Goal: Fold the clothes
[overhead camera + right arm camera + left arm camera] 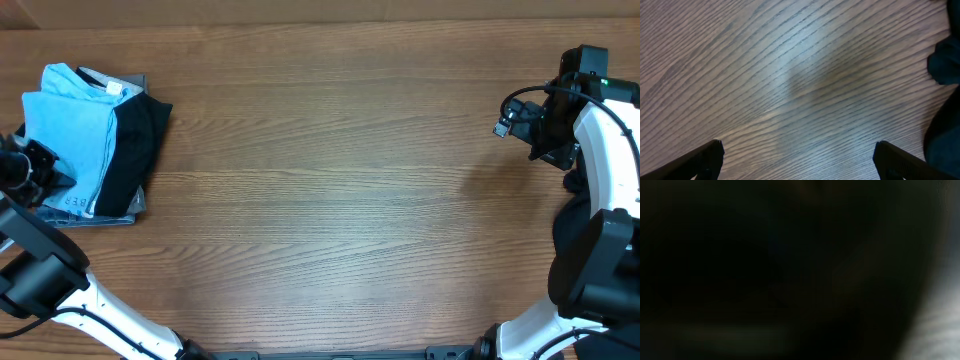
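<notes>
- Blue cloth topped the pile of clothes (95, 190) at the left end of the table (330, 200) in the overhead view. A light blue T-shirt (65, 125) lay over a black garment (138, 150), with grey fabric (105, 215) showing underneath. The left gripper (38, 168) sat against the pile's left edge, touching the blue shirt. The right arm (605, 140) was well apart from it, at the table's right side.
- Left wrist view was almost wholly black, with a pale blur at its lower right, so nothing in it could be identified. That claw was clenched, but I cannot tell whether it had caught any cloth.
- Right wrist view showed the right gripper (797, 150) released. Its fingers were spread wide at the lower corners above bare wood grain, holding nothing, and a dark shape at the right edge was unclear.
- The step in hand looked like tidying the top shirt in place on the pile.
- Doing it well probably meant laying the blue layer flat without shifting the pile.
- The left claw would then need to move off and leave the shirt folded on the pile.
</notes>
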`<state>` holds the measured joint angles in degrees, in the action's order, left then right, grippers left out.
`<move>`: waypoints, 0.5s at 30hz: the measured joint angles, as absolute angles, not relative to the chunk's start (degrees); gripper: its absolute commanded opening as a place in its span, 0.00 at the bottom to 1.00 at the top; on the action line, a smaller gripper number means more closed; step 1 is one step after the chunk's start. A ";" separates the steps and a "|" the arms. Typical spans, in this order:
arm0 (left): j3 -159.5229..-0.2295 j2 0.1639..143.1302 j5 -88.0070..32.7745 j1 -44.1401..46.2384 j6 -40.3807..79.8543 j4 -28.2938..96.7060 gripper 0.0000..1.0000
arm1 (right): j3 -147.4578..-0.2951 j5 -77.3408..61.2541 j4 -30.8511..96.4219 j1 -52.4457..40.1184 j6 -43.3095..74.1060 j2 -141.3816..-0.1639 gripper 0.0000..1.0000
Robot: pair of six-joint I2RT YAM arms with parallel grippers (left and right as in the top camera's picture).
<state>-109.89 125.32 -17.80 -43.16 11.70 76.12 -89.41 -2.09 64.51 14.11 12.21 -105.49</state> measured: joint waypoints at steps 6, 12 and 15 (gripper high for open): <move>-109.82 125.25 -22.81 -43.24 11.64 77.08 0.04 | -89.41 -2.09 64.55 14.11 12.21 -105.49 1.00; -115.13 122.15 -33.91 -43.16 11.57 74.32 0.04 | -89.41 -2.09 64.53 14.11 12.21 -105.49 1.00; -117.23 118.13 -38.24 -43.03 11.55 68.07 0.04 | -89.41 -2.09 64.58 14.09 12.16 -105.49 1.00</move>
